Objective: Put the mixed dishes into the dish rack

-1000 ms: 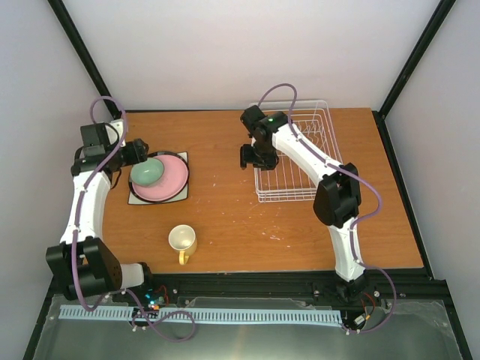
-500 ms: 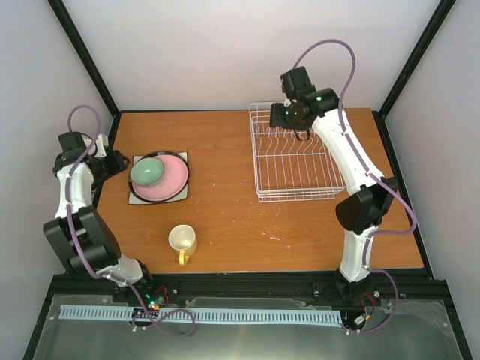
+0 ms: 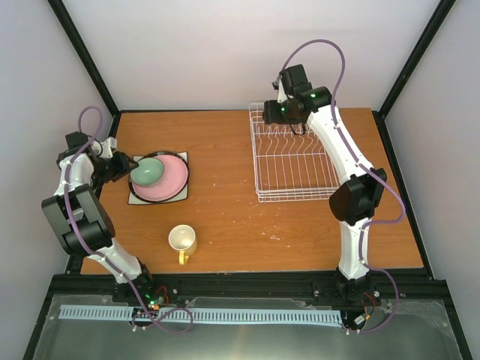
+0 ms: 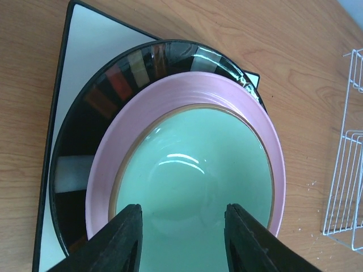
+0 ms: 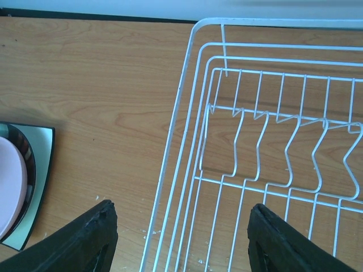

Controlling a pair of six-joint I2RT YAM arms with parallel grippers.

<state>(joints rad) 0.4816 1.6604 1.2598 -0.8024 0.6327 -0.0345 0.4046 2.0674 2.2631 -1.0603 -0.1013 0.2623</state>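
Observation:
The mint-green bowl (image 3: 148, 172) sits on the pink plate (image 3: 174, 180). That plate lies on the dark-rimmed plate (image 4: 113, 85), which lies on the white square plate (image 3: 137, 198), at the table's left. My left gripper (image 3: 124, 165) is open and empty at the bowl's left edge. In the left wrist view it (image 4: 182, 211) hovers over the bowl (image 4: 193, 170). The yellow mug (image 3: 182, 240) stands alone near the front. The dish rack (image 3: 295, 161) holds nothing. My right gripper (image 3: 271, 112) is open and empty above the rack's far left corner (image 5: 272, 147). No green plate shows.
Black frame posts stand at the table's back corners, and a black rail runs along the front edge. Bare wood lies between the plate stack and the rack. The rack's wall (image 4: 346, 187) shows at the right of the left wrist view. The plate stack (image 5: 14, 187) shows at the left of the right wrist view.
My right gripper has gone from beside the rack's left wall up to its far left corner. My left gripper drew back from the bowl to the left, then came partway back.

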